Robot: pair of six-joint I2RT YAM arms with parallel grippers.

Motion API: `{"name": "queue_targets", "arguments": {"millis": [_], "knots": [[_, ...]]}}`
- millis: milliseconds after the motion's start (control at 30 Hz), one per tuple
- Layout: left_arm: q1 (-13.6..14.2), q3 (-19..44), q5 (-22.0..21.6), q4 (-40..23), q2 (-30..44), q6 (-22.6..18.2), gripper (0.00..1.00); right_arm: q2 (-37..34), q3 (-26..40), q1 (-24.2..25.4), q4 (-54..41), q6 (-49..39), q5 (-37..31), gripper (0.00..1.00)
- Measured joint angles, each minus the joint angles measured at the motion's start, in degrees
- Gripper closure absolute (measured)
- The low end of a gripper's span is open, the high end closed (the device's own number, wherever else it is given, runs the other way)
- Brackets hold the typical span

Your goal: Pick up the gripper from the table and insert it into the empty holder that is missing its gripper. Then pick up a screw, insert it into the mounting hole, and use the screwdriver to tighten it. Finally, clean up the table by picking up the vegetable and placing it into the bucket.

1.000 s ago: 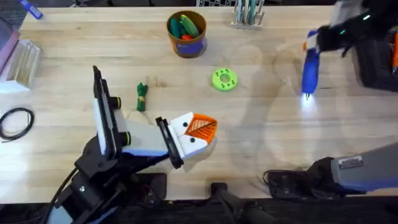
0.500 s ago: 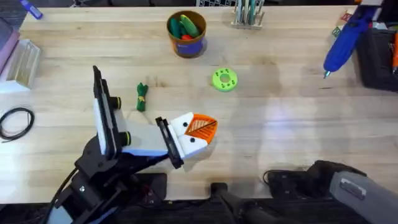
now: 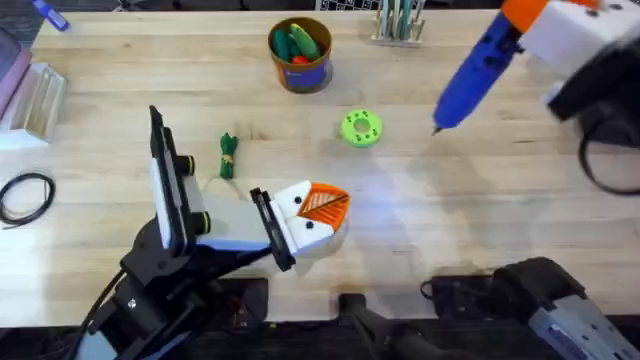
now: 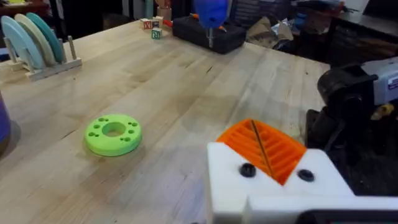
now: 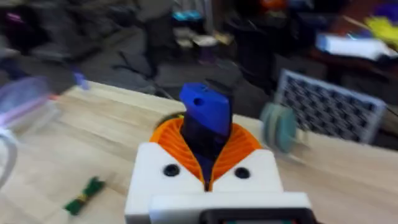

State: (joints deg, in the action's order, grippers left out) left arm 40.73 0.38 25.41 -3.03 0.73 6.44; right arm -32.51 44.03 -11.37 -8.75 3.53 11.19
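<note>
The right gripper has carried the screwdriver inward from the bench's far right edge. Its tip now hangs tilted near the green disc.

Even, bright light falls on the desk from above, leaving soft faint shadows near centre. The screwdriver at two o'clock overhead is motion-smeared. The right wrist view's background is heavily blurred; the left wrist background goes soft.
</note>
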Motion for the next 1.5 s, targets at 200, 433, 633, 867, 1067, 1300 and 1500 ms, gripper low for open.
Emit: {"name": "queue_targets", "arguments": {"millis": [200, 433, 633, 867, 1067, 1300, 1500], "knots": [[0.0, 0.0, 0.0, 0.0, 0.0, 0.0, 0.983, 4.0, -4.7, -11.8, 11.3, 1.4, 0.5, 0.98], [0.0, 0.0, -0.1, 0.0, 0.0, 0.0, 0.983, -1.4, -5.1, -25.7, 23.4, 2.2, 0.5, 0.98], [0.0, 0.0, -0.1, 0.0, 0.0, 0.0, 0.983, -9.2, -5.2, -35.9, 28.9, 2.3, 0.7, 0.98], [0.0, 0.0, -0.1, 0.0, 0.0, 0.0, 0.983, -12.6, -5.4, -39.5, 29.7, 2.4, 0.7, 0.98], [0.0, 0.0, -0.1, 0.0, 0.0, 0.0, 0.983, -14.0, -5.4, -39.6, 32.6, 4.2, 1.6, 0.98], [0.0, 0.0, -0.1, 0.0, 0.0, 0.0, 0.983, -15.2, -5.4, -39.6, 32.3, 5.3, 2.7, 0.98], [0.0, 0.0, -0.1, 0.0, 0.0, 0.0, 0.983, -15.3, -5.4, -39.6, 32.3, 5.3, 2.9, 0.98]]}}
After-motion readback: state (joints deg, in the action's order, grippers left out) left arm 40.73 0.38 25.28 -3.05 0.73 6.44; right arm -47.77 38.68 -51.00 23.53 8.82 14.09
